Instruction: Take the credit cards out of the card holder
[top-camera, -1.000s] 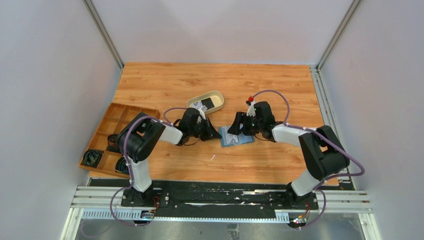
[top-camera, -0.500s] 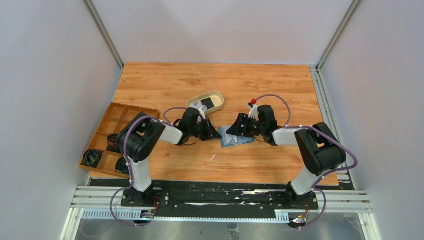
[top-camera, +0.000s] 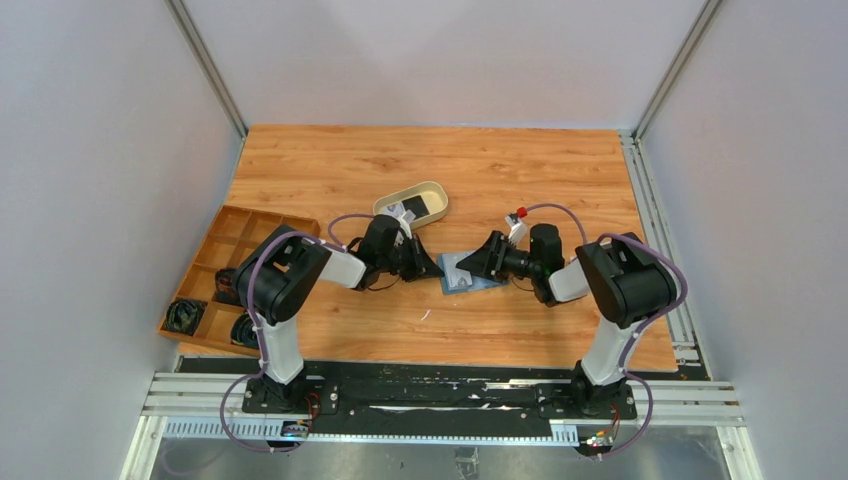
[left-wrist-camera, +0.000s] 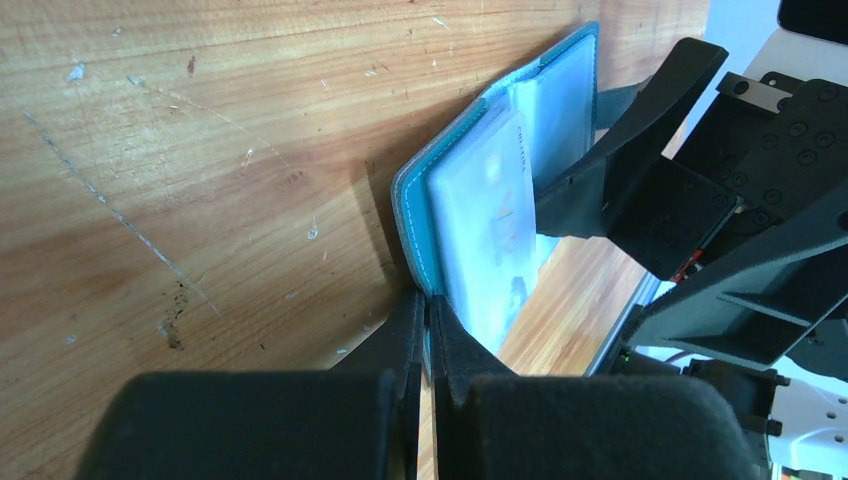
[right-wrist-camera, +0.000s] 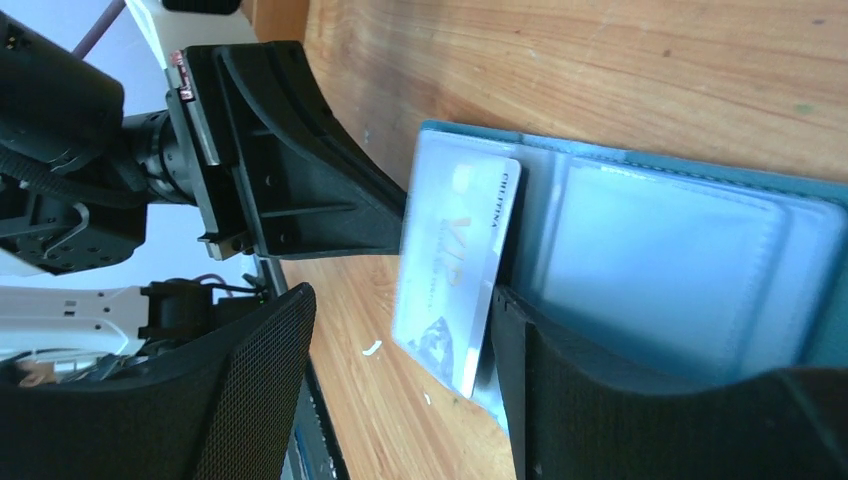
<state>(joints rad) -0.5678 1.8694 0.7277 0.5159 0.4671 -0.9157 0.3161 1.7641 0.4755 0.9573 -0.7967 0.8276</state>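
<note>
Teal card holder (right-wrist-camera: 662, 262) with pale card (right-wrist-camera: 455, 270)

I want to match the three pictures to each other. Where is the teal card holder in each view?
Top external: card holder just below the picture's centre, lying open.
Left wrist: card holder from the centre up to the upper right.
Right wrist: card holder fills the right half, pockets showing.
Shared landmark: the left gripper, pinching the holder's edge.

Card holder (right-wrist-camera: 690, 250) open; credit card (right-wrist-camera: 455, 280) part out; R fingers (right-wrist-camera: 250, 400) spread, card btwn.
</note>
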